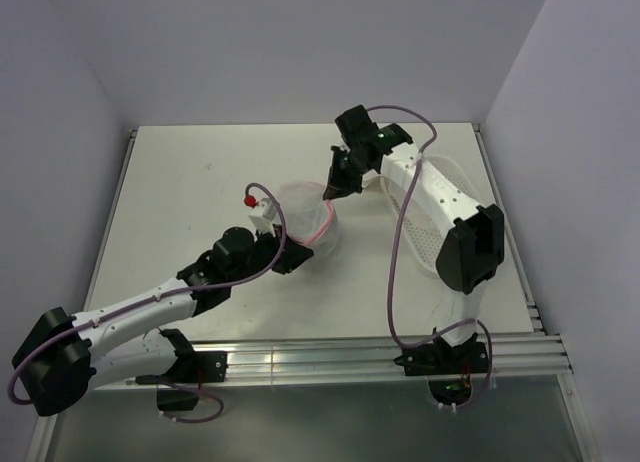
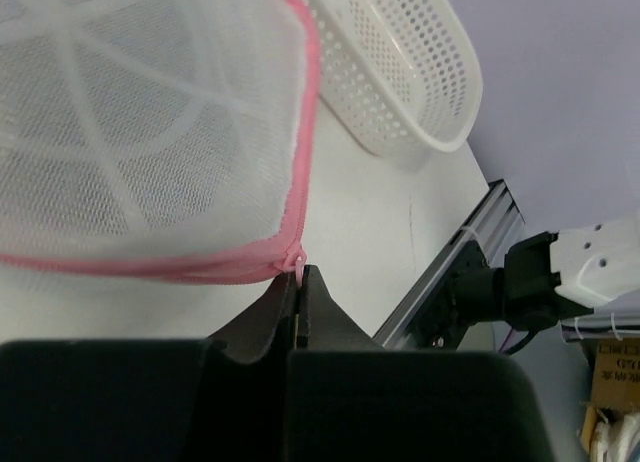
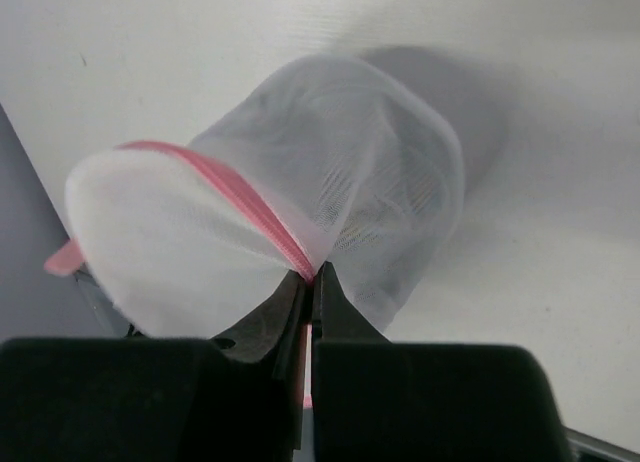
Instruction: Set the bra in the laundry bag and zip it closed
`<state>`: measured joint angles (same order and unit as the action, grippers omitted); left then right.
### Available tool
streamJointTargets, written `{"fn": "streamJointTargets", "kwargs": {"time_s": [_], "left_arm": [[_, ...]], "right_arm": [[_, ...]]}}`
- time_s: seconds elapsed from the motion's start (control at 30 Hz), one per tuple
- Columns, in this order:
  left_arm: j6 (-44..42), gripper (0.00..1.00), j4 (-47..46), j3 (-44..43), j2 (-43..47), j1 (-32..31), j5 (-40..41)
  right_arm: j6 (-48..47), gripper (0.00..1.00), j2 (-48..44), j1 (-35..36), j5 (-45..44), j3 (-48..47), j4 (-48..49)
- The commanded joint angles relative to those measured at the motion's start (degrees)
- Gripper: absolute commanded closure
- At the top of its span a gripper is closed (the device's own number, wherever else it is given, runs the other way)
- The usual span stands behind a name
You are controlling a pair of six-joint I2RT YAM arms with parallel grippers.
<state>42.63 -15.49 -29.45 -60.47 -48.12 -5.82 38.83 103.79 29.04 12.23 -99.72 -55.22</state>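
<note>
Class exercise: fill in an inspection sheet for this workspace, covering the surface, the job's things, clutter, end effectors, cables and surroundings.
Surface: white table.
Job's things: bag, white mesh with pink zipper trim, held between both arms; bra not seen in the open, and the mesh is too cloudy to tell if it is inside.
Clutter: white perforated basket at the right, partly under the right arm.
End effectors: left end effector shut on the bag's pink trim; right end effector likewise.
Cables: purple cable looping along each arm.
Surroundings: pale walls on three sides; metal rail at the near edge.
</note>
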Motion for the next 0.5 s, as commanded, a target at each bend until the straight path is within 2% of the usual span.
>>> {"fn": "streamJointTargets", "kwargs": {"time_s": [0.0, 0.03, 0.07, 0.13, 0.17, 0.2, 0.27, 0.4, 0.47], "left_arm": [[-1.67, 1.00, 4.41, -3.86, -0.61, -2.07, 0.73], [-1.67, 1.00, 3.19, -3.86, -1.57, -2.15, 0.55], [-1.50, 1.00, 2.66, -3.86, -3.41, -2.16, 0.29], [-1.15, 1.00, 0.04, -3.42, -5.27, -2.16, -0.85], [-0.97, 1.00, -0.94, -3.33, -6.84, -2.16, -1.20], [-0.80, 1.00, -1.82, -3.16, -7.64, -2.07, -1.38], [-0.97, 1.00, -3.84, -3.42, -10.18, -2.07, -1.64], [-0.89, 1.00, -6.57, -4.82, -13.88, -2.07, -3.14], [-0.71, 1.00, -7.89, -4.91, -14.85, -2.07, -3.75]], "right_arm": [[-2.70, 1.00, 4.47, 0.05, -1.86, -9.60, 0.56], [-2.71, 0.97, 5.28, 0.05, -1.77, -11.35, 0.21], [-2.71, 0.87, 6.15, 0.14, -1.77, -11.81, -0.15], [-2.18, 0.77, 7.31, 0.14, -3.34, -11.90, 0.29], [-1.83, 0.67, 7.22, 0.23, -4.05, -11.29, 0.81], [-1.39, 0.61, 6.96, 0.23, -4.66, -10.94, 0.99], [-0.77, 0.57, 6.52, 0.05, -6.42, -10.93, 0.30], [-0.16, 0.57, 1.79, 0.14, -7.92, -8.92, -0.59], [0.37, 0.57, -1.20, 0.23, -8.71, -4.89, 0.02]]}}
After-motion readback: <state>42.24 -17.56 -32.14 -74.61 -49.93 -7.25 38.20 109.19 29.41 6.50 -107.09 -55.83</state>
